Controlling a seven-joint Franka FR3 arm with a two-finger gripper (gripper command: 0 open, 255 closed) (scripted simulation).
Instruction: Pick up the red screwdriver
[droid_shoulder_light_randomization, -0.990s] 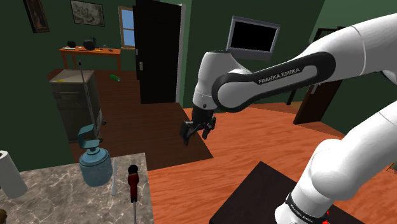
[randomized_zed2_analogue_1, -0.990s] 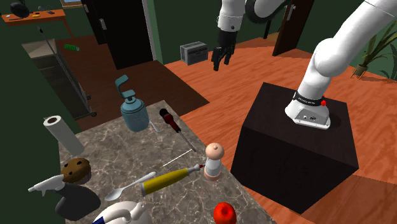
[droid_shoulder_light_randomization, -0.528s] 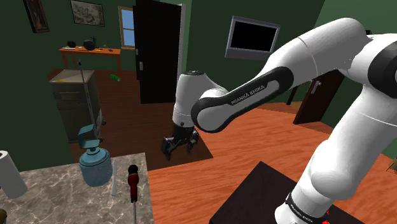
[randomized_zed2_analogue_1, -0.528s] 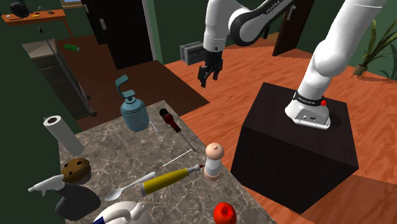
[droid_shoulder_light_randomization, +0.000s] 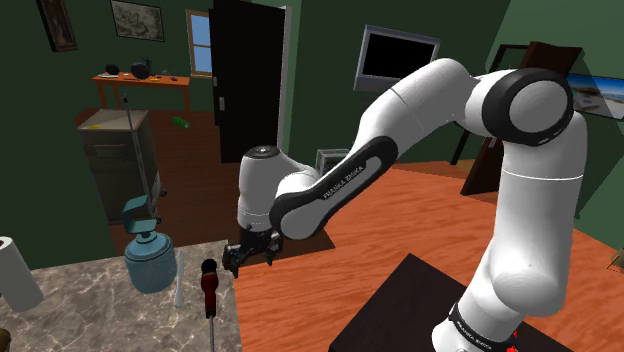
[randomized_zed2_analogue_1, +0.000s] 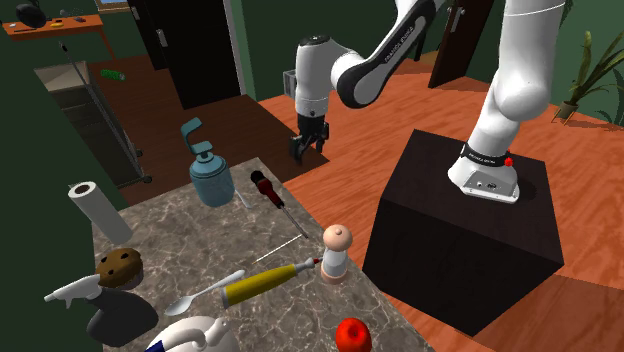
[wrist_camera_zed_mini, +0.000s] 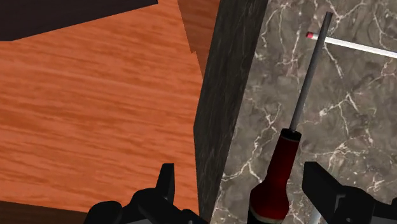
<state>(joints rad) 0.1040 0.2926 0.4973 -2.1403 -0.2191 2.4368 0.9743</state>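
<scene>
- We observed the gripper (wrist_camera_zed_mini: 242, 179) open, its two black fingers (wrist_camera_zed_mini: 167, 177) standing well apart and clasping nothing.
- In the wrist view, the dark red handle of the screwdriver (wrist_camera_zed_mini: 280, 170) appeared between the fingers without touching either.
- We located the screwdriver (droid_shoulder_light_randomization: 209, 285) lying flat on the marble counter (droid_shoulder_light_randomization: 100, 305), close to its edge, with its grey shaft pointing away from the gripper.
- In the shoulder view, the gripper (droid_shoulder_light_randomization: 240, 262) hung over the counter's edge, just beside the screwdriver's handle end.
- A thin white rod with a red tip (wrist_camera_zed_mini: 359, 45) lay near the shaft's tip.
- In the second exterior view, we noted the gripper (randomized_zed2_analogue_1: 307, 148), the screwdriver (randomized_zed2_analogue_1: 268, 189) and a blue spray bottle (randomized_zed2_analogue_1: 210, 176) standing near the handle.
- The wooden floor (wrist_camera_zed_mini: 95, 95) lay beyond the counter's edge.
</scene>
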